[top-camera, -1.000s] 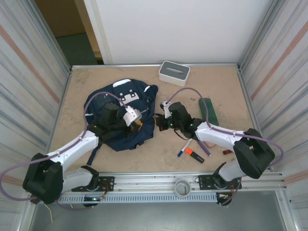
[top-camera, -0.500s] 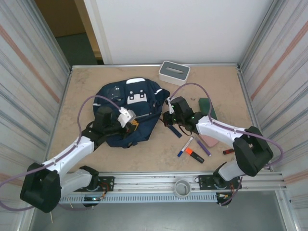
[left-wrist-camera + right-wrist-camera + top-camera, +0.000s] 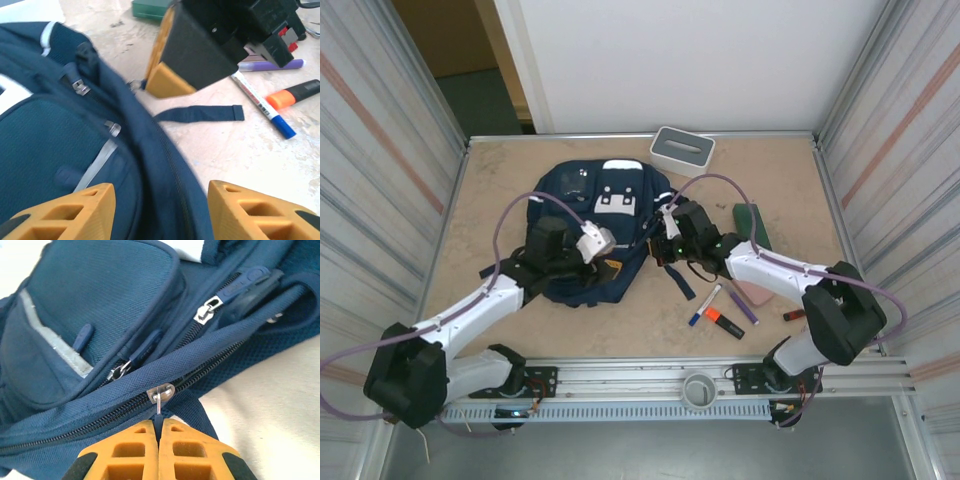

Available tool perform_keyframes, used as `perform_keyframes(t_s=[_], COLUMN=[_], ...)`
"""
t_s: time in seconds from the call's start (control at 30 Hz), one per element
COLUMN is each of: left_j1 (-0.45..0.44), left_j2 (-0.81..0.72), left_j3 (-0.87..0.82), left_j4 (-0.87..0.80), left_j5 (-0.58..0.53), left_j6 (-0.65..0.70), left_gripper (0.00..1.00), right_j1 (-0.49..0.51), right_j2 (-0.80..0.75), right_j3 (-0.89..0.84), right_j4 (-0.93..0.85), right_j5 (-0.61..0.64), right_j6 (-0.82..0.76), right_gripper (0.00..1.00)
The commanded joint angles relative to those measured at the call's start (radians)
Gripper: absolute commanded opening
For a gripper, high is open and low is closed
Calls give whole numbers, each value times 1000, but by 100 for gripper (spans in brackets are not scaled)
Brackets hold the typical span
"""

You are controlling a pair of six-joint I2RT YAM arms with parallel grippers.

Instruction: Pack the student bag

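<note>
Since a moment ago, the bag (image 3: 618, 225) has been sliding to the right and turning. Now its white patches are pointing at the far wall, close to the box (image 3: 682, 150). It is lying a bit left of the middle of the table, with its long way running from the near side to the far side.

At the bag's right edge, the right claw (image 3: 159, 432) is squeezing shut on the little zip pull (image 3: 161, 392). The bag is lying to the left of this claw, and the zip (image 3: 100, 420) is running sideways right in front of its tips.

Just beside it, the left claw (image 3: 160, 210) is hanging over the bag's near right part. Its fingers are standing apart and holding nothing, with the bag's edge passing under the gap.

I think the zip is getting worked so things can go in. The right arm is holding the pull, so it is the one to tug, and the tug needs to go along the zip line. The left claw is nearer the bag's body and could pin it down. Some pens (image 3: 705, 303) are lying on the right, near the right arm, not packed yet.
</note>
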Motion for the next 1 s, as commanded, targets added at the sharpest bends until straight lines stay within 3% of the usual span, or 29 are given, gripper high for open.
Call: perform_keyframes(t_s=[0.0, 0.13, 0.27, 0.37, 0.5, 0.7, 0.97], left_j1=[-46, -79, -70, -34, 24, 83, 83], left_j2=[57, 142, 135, 65, -59, -147, -75], left_j3=[48, 91, 89, 46, -46, -108, -89], left_j4=[-33, -67, -65, -16, 90, 148, 134], left_j5=[-44, -76, -109, -55, 61, 135, 158], left_j6=[40, 59, 47, 24, -16, -53, -49], left_gripper=[54, 48, 17, 0, 0, 0, 0], right_j1=[33, 49, 41, 9, -66, -131, -172], right_j2=[-68, -86, -96, -84, -40, 36, -47], right_j3=[6, 6, -12, -30, -40, -31, -40], right_j4=[89, 98, 68, 16, -53, 3, 17], right_j5=[-50, -58, -22, 29, 110, 29, -253], right_j6=[27, 35, 18, 7, 17, 18, -25], right_gripper=[0, 0, 0, 0, 0, 4, 38])
